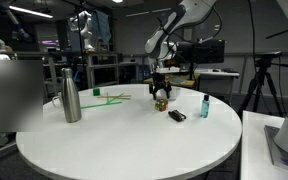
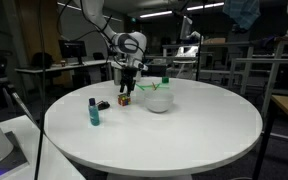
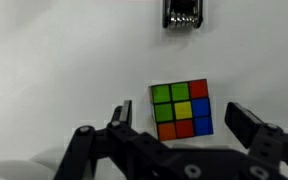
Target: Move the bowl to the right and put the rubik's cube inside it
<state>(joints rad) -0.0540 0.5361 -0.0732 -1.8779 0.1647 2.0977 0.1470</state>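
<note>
Hanging over the round white table (image 2: 214,130), item one: black Robotiq gripper (image 3: 179,115), jaws spread wide and holding nothing. In the wrist view one finger (image 3: 119,116) stands left of the target and its partner stands right.

Item two: small multicoloured rubik's cube (image 3: 182,108), top face of green, yellow, red, orange and blue squares. It rests on the table under the gap between the jaws.
- Deciding relation: the cube lies centred between the fingers, both clear of its sides. Its edges are turned only slightly off the line along which the jaws close.
- Long axis: none, so either pair of opposite faces would serve.
- Judgement: a straight descent and a squeeze should take it, perhaps after a small wrist twist.

Item three: small shallow white round bowl (image 2: 160,102), on the table just right of the cube in an exterior view, apart from it.

Sundries: tall silver steel bottle (image 1: 72,100) at far left, and a flat black object (image 1: 177,116) with a small teal bottle (image 1: 204,105) near right of the cube.

Views compared:
- The wrist view alone gives the centring and the slight twist.
- Both exterior views give height: the gripper sits close above the cube, though whether the fingertips reach its level cannot be told.
- Where the steel bottle shows, the bowl can be made out behind the gripper.
</note>
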